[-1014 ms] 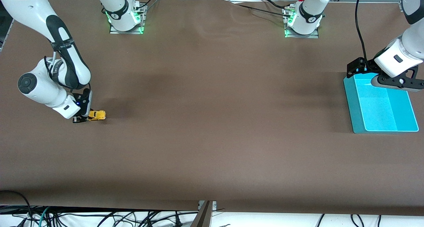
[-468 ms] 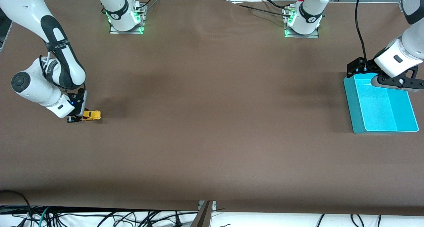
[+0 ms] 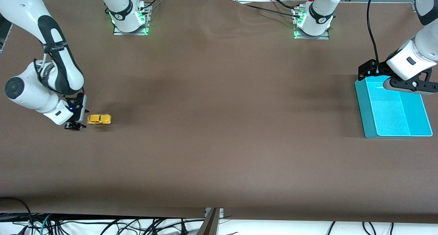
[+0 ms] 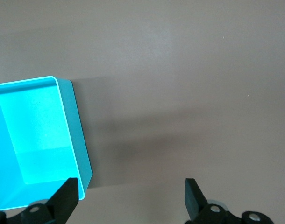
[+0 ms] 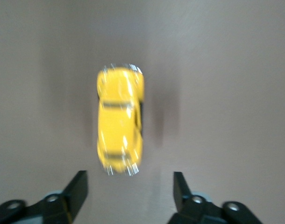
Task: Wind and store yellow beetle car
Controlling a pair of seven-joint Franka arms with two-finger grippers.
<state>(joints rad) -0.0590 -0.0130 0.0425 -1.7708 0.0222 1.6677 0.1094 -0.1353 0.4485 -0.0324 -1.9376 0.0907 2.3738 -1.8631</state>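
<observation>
A: The yellow beetle car (image 3: 99,119) sits on its wheels on the brown counter (image 3: 219,125), at the right arm's end. The right gripper (image 3: 75,126) is low at the car's nine o'clock in the front view. Its fingers are spread and the car lies free just ahead of them.

B: And the turquoise bin (image 3: 393,132)?

A: Well apart, at the car's three o'clock, at the left arm's end. The left gripper (image 4: 131,196) waits over the bin's rim with its fingers spread wide and nothing between them.

B: What could go wrong?

A: My guess is that the car, if wound, runs off wide of the bin, because nothing lines it up. In the right wrist view the car (image 5: 120,124) looks blurred, so it may be rolling now.

B: Other risks?

A: It could stop short on the counter, or strike the bin's low wall and not get in. A tiny rounded body would be easy to knock away on a regrasp, too.
</observation>
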